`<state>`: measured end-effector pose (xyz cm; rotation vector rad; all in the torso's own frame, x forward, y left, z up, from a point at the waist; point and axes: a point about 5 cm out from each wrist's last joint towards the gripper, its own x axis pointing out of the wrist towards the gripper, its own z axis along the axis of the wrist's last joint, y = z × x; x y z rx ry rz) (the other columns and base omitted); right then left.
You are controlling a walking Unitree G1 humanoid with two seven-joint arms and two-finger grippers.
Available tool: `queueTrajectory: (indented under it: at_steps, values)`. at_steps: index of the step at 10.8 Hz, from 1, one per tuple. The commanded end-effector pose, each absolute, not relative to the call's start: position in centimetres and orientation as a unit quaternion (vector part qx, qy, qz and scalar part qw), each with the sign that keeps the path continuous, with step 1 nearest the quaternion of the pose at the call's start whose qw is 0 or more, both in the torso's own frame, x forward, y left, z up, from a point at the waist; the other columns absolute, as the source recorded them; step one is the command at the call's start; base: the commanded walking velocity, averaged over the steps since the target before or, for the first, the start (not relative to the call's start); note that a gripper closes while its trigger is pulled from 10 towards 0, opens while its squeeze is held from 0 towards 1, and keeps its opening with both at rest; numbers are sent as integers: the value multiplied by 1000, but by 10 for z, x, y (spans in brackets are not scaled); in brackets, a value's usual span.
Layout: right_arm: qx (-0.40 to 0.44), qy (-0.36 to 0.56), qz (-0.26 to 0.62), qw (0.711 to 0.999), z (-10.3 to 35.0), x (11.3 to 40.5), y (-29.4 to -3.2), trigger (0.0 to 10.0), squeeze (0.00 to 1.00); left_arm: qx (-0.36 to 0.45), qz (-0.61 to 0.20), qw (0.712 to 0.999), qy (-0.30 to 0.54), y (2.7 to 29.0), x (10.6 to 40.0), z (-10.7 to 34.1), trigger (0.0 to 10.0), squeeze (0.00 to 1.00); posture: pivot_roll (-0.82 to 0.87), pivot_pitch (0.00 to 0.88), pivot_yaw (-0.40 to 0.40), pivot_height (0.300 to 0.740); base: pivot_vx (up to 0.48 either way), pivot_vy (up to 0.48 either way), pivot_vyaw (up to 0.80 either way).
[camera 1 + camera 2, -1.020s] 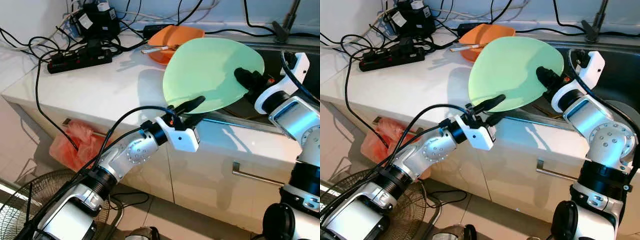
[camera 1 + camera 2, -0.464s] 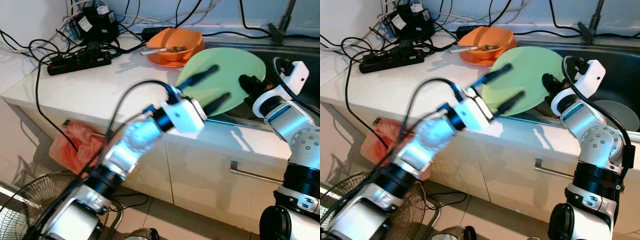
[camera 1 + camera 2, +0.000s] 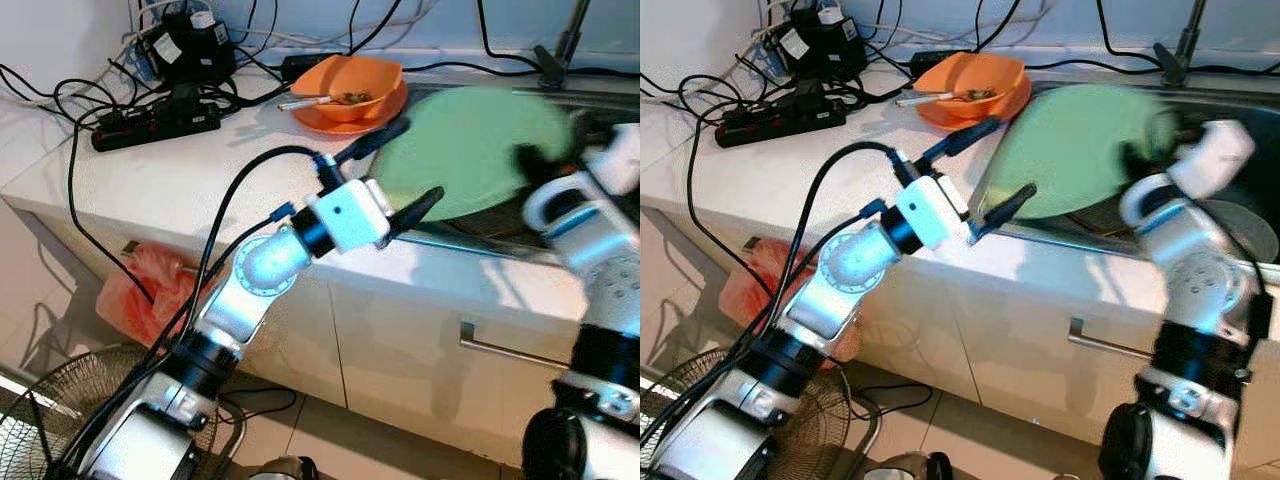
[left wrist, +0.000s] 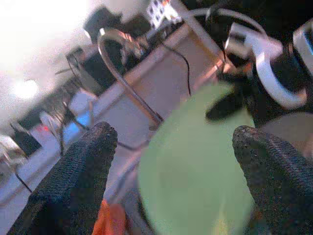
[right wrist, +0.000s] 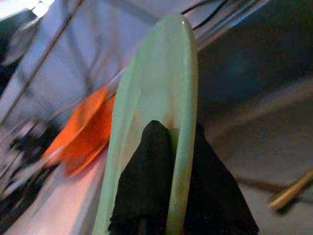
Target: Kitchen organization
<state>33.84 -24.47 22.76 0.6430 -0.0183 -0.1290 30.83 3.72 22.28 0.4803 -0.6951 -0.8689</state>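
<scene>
Left eye view: left gripper raised over the front edge of the white counter, fingers spread wide and holding nothing. Just beyond the fingertips, a green plate, tilted over the near rim of the sink, blurred by motion. Pinched at its far edge by the right gripper, also blurred. Past the upper finger, an orange bowl on an orange plate, a utensil lying across the bowl. Farther off beyond the left arm, a black power strip amid tangled cables. Below the counter, a red plastic bag and a fan grille on the floor.

Right eye view: same layout; a grey round dish down in the sink, just beyond the right wrist. A cabinet handle under the counter edge.

Left wrist view: two black fingers set far apart, the green plate between and beyond them, untouched. Right gripper clamped on the plate's far side. A curved tap behind.

Right wrist view: black fingers closed on either face of the green plate's rim, plate seen edge-on. Orange bowl beyond it; dark sink basin to the other side.
</scene>
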Motion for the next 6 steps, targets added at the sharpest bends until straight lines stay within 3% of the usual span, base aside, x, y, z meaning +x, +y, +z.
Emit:
queueTrajectory:
  at_steps: [1, 6]
  values:
    - [306, -14, -86, 948, 229, 340, -249, 0, 0, 220, -406, 827, -319, 43, 309, 224, 10000, 1000, 106, 65, 136, 740, 0, 0, 0]
    - [262, -18, -128, 956, 218, 341, -263, 0, 0, 142, -434, 872, -175, 54, 323, 202, 10000, 1000, 107, 61, 134, 740, 0, 0, 0]
